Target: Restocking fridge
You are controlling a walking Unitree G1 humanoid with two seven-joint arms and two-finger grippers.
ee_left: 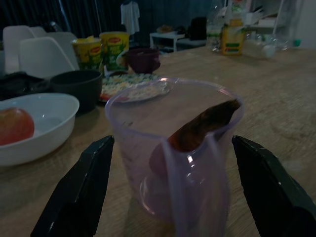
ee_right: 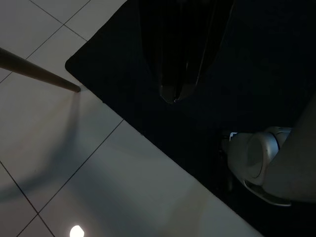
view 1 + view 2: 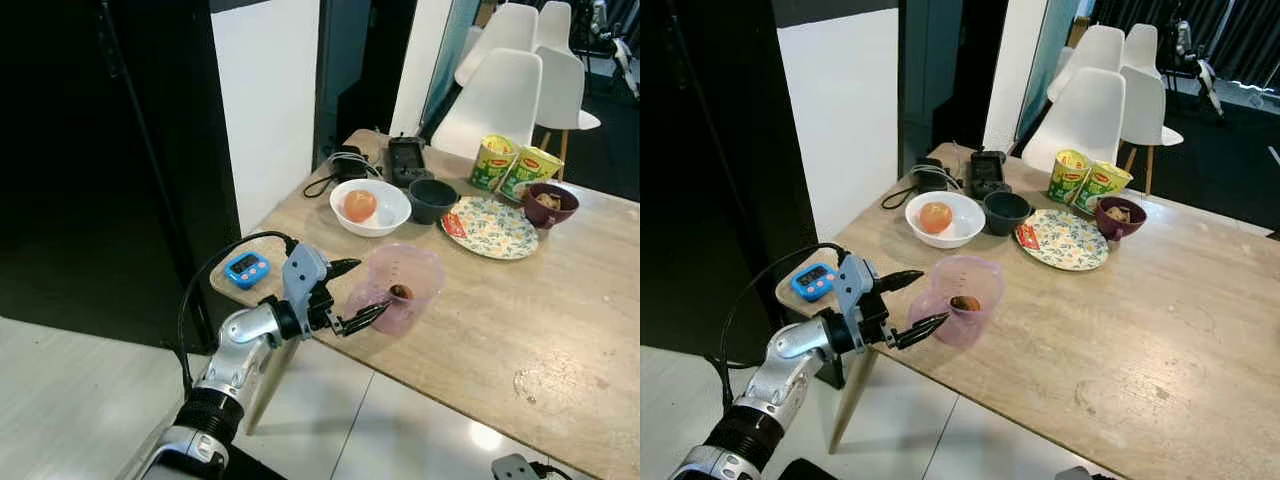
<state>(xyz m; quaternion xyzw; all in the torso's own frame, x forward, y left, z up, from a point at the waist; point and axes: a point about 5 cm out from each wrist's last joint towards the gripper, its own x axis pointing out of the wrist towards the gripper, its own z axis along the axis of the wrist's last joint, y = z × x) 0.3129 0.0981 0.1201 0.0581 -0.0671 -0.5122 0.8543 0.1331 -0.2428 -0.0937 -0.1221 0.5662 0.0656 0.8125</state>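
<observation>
Fingers [image 3: 372, 314] flank a plastic jug [image 3: 400, 288] on the wooden table [image 3: 540, 330].

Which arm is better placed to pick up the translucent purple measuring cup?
Left. The left gripper is open, its fingers flanking the translucent purple measuring cup; the right gripper hangs over the floor.

Your blue timer [image 3: 246, 268] sits at the table's [image 3: 520, 340] near left corner. White chairs [image 3: 505, 95] stand beyond its far edge.
</observation>
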